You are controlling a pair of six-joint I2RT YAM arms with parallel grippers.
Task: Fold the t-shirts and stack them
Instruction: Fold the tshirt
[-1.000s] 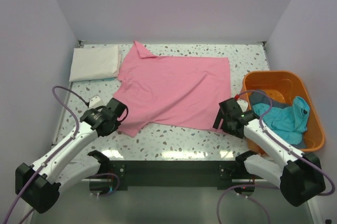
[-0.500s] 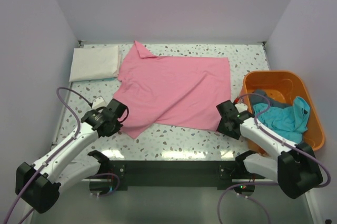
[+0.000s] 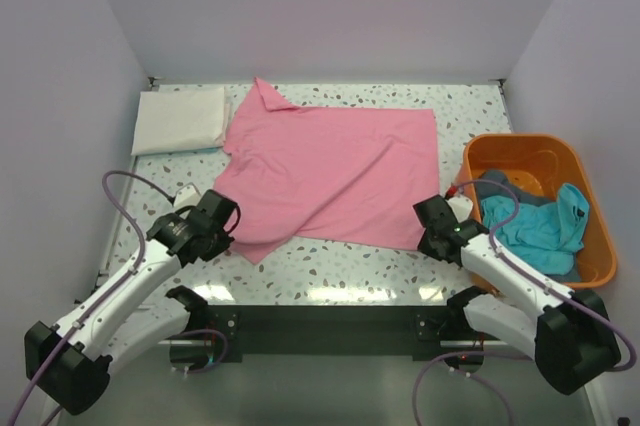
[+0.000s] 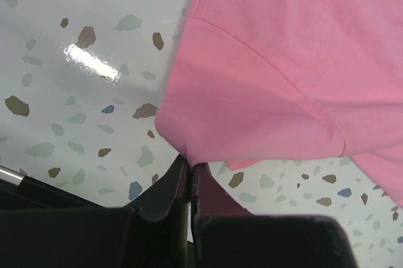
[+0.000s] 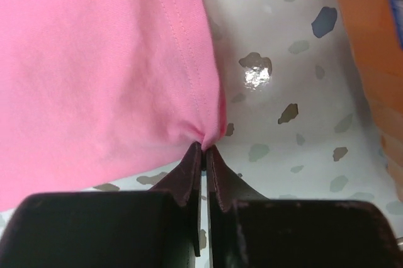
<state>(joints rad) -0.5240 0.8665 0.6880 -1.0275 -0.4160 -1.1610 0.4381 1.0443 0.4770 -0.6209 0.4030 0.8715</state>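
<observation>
1. A soft pink cloth t-shirt (image 3: 330, 171) lies spread across the middle of the speckled white worktop (image 3: 330, 268). Its collar points to the far left and its straight hem is on the right.
2. The left claw (image 4: 189, 166) is pinched closed on the near-left corner of the pink cloth t-shirt, at a sleeve edge. The cloth gathers into a small point between its dark fingers.
3. The right claw (image 5: 203, 148) is clamped tight on the shirt's near-right corner, and the stitched hem runs away from the pinch.
4. The left held corner is lifted off the worktop; whether the right one is cannot be told.
5. A folded white cloth t-shirt (image 3: 180, 118) rests flat at the far-left corner, just beside the pink shirt's far sleeve.
6. An orange plastic basket (image 3: 520, 143) stands at the right edge, near the right claw.
7. Inside the basket, a crumpled teal t-shirt (image 3: 540, 226) lies on top. A grey t-shirt (image 3: 495, 186) shows beside and partly beneath it.
</observation>
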